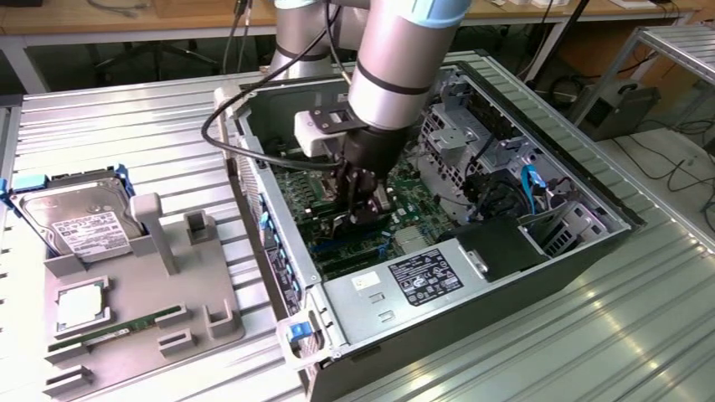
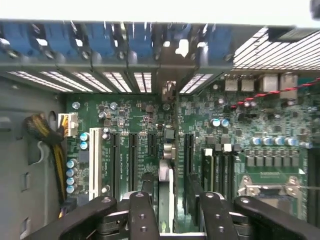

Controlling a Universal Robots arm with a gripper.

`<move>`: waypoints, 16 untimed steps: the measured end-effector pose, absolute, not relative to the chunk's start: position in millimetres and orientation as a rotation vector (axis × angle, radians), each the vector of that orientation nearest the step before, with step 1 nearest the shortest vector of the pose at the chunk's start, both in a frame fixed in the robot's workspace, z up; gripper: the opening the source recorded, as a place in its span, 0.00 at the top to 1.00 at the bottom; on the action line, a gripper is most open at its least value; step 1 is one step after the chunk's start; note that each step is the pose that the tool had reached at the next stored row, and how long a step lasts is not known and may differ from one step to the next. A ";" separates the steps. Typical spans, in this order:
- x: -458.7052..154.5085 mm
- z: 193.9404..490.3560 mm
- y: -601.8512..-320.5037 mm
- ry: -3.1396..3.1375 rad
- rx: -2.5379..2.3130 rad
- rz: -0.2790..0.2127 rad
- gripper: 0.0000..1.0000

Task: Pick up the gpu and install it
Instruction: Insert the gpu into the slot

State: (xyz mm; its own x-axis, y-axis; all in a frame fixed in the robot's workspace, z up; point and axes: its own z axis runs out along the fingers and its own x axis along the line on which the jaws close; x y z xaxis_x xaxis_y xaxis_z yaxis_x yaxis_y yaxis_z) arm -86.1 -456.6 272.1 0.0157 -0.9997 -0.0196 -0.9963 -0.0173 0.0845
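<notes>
The gripper [image 2: 170, 210] is open around the gpu [image 2: 167, 187], which is edge-on between its fingers [image 2: 141, 212] and standing upright on the motherboard [image 2: 240, 145] among the slots. In the exterior view the arm [image 1: 391, 59] reaches down into the open case [image 1: 491, 276]; a hard drive [image 1: 79, 222] sits well apart on the tray [image 1: 167, 301].

Arm [image 1: 391, 59]: silver-grey tube, light-blue joint cap, black ring band. White camera block [image 1: 315, 134] on black bracket; black cable [image 1: 229, 126] looped alongside. Gripper [image 2: 172, 215]: black, 2 linkage fingers [image 2: 141, 212] with round screws.
</notes>
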 end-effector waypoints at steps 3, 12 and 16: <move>-86.1 285.1 -455.1 -2.167 2.206 -0.113 0.60; -94.8 278.8 -448.1 -2.174 2.225 -0.087 0.89; -94.8 275.7 -448.1 -2.174 2.225 -0.085 0.89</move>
State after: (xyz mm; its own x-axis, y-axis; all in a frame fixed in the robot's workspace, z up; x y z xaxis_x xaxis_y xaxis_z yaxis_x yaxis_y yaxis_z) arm -94.8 -448.1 275.7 0.0228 -0.9996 -0.0183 -0.9979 -0.0239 0.0598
